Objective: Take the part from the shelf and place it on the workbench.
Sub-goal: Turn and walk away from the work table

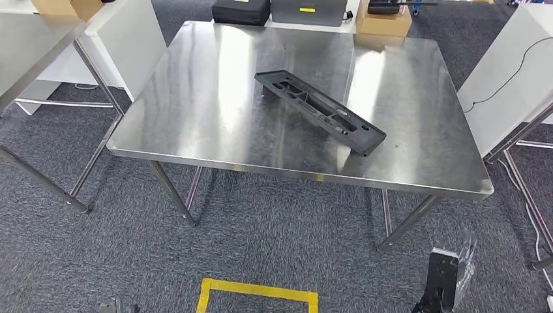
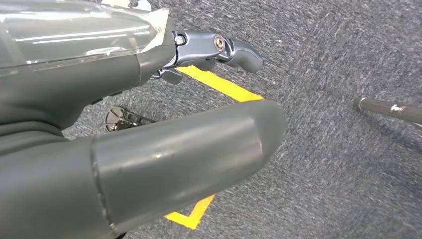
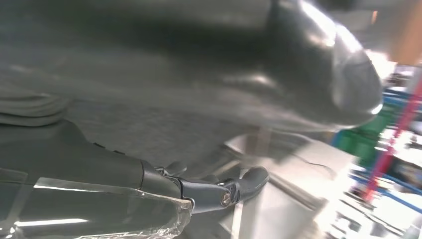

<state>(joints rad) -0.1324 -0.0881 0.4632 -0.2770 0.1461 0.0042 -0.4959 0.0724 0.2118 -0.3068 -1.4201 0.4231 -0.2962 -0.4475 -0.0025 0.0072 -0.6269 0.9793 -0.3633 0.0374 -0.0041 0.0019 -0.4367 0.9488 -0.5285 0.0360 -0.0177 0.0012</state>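
The part point(image 1: 319, 111), a long black plastic frame with several cut-outs, lies flat and slantwise near the middle of the steel workbench point(image 1: 215, 98). Nothing touches it. My right hand point(image 1: 443, 280) hangs low at the bottom right, in front of the bench and below its top. The edge of my left hand point(image 1: 114, 305) peeks in at the bottom left. In the left wrist view, my left hand point(image 2: 149, 149) hangs over the carpet with its thumb point(image 2: 199, 149) and fingers point(image 2: 219, 47) apart and nothing held. The blurred right wrist view shows my right hand point(image 3: 99, 164) holding nothing, its fingers point(image 3: 224, 191) extended.
A second steel table point(image 1: 32, 39) stands at the left and a white cabinet point(image 1: 508, 78) with a cable at the right. Black cases point(image 1: 241, 10) and a cardboard box point(image 1: 385, 23) sit beyond the bench. A yellow tape square point(image 1: 257, 293) marks the carpet at my feet.
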